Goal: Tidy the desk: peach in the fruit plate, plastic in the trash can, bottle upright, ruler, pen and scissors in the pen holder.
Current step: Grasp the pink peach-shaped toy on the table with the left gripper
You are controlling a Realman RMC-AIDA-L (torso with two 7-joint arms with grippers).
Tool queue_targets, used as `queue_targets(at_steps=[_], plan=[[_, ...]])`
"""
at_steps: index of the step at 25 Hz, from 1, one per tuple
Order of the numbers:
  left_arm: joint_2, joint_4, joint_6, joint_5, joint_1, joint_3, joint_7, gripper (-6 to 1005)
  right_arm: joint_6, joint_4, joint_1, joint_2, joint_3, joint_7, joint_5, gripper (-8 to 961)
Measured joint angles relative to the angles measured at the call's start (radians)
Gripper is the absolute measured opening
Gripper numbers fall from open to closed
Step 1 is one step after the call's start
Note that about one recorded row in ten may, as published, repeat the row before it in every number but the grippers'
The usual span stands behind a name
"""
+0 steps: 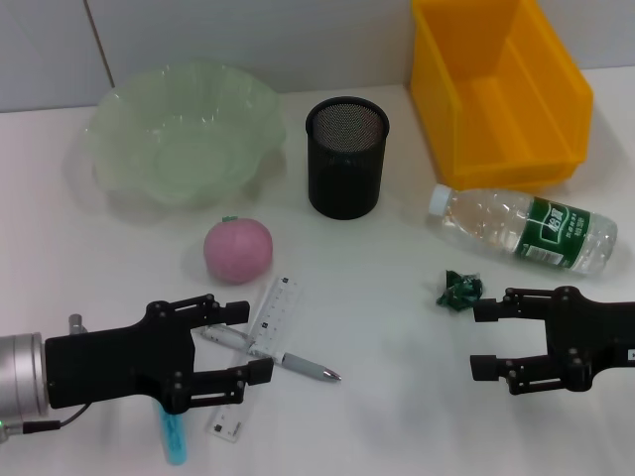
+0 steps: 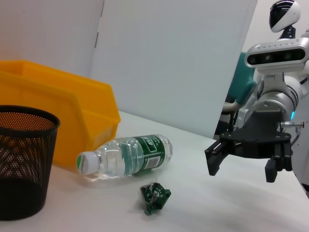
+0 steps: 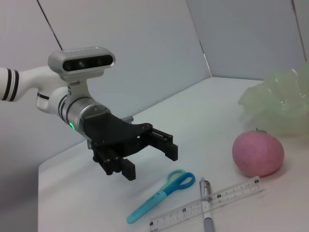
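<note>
White surface (image 1: 397,337), matte, w/ bare room front-centre between the two hands. Yellow plastic bin (image 1: 501,89) at far right, boxy, open top. Pale green fruit plate (image 1: 184,129) far left, translucent, scalloped rim. Black mesh pen holder (image 1: 345,157) upright between them. Clear water bottle (image 1: 524,230) w/ green label lies on its side just before the bin, white cap toward the holder. Left hand (image 1: 240,342) low at front-left, fingers spread wide, nothing held; it hangs over pen (image 1: 298,363) and clear ruler (image 1: 268,327). Right hand (image 1: 486,339) front-right, wide too, near crumpled green plastic (image 1: 459,291). Pink peach (image 1: 237,250) sits before the plate. Head view mostly hides the blue scissors (image 3: 161,195); rt wrist view shows them whole, beside the ruler.
</note>
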Motion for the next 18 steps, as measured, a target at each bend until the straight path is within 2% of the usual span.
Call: queue_targets(at_steps=[14,18], plan=[[0.0,0.0,0.0,0.0,-0.004,0.0,-0.002,754,-0.001,0.0,0.008,-0.005,-0.001,0.002,0.0,824],[-0.014,0.041,0.028,-0.008,-0.004,-0.034,-0.002,746,-0.001,-0.001,0.011,-0.006,-0.001,0.007,0.0,824]])
